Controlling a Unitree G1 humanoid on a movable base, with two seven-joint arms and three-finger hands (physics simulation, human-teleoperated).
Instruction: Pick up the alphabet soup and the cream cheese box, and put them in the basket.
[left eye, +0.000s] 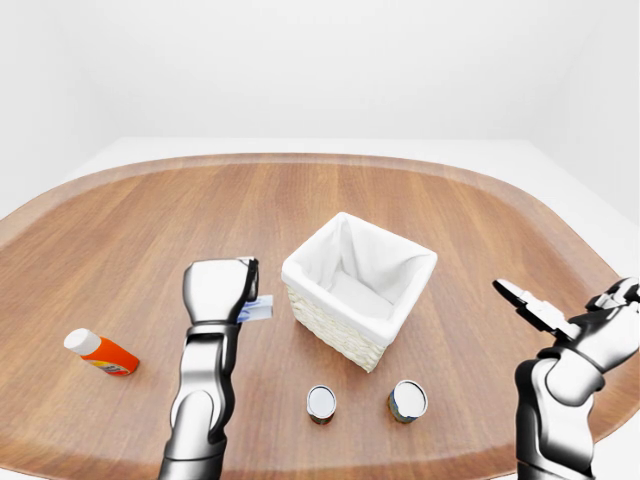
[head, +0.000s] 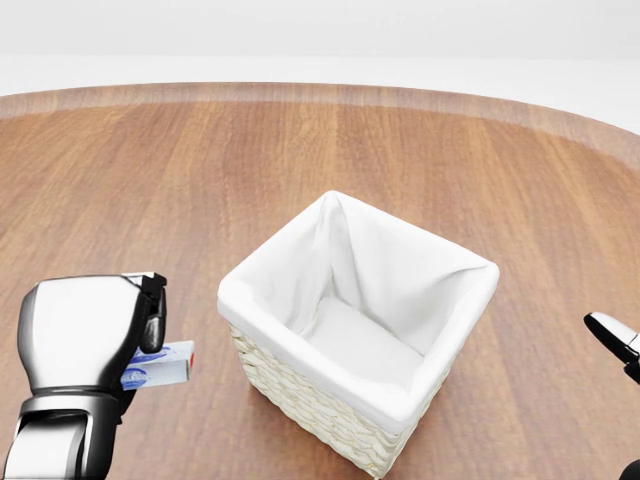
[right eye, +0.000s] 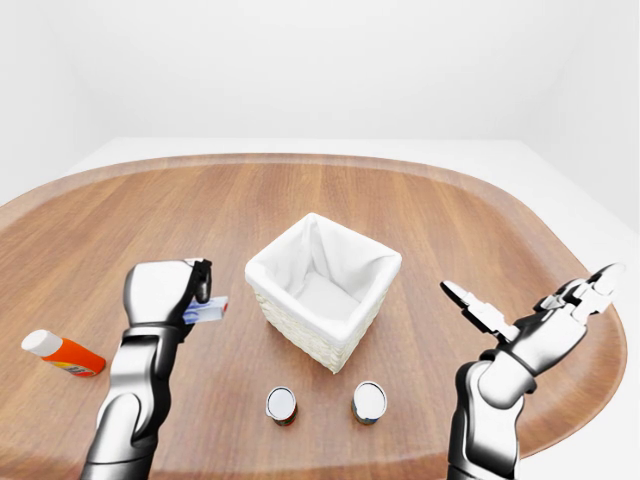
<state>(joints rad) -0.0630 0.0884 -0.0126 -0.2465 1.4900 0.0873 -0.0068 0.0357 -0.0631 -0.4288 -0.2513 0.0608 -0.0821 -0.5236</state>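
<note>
cream cheese box (head: 160, 364) sits in the grip of the left hand (head: 88, 333), whose fingers are closed round it so that only its blue, white and red end pokes out toward the basket (head: 358, 330). in the head view the box and hand are raised off the table (head: 150, 180), just to the left of the basket and a little below its near rim, not touching it. the basket is a pale woven square one with a white cloth lining, standing upright near the middle of the table, and nothing shows inside it. two cans stand on the table below the basket in the left-eye view, one (left eye: 320, 403) under its lower corner and the other (left eye: 407, 400) just to the right of that; their labels are hidden, so which is the alphabet soup cannot be told. an orange bottle with a white cap (left eye: 100, 352) lies on its side well to the left of the basket, past the left arm. the right hand (right eye: 530, 318) is held up well to the right of the basket, fingers spread wide and holding nothing.
</note>
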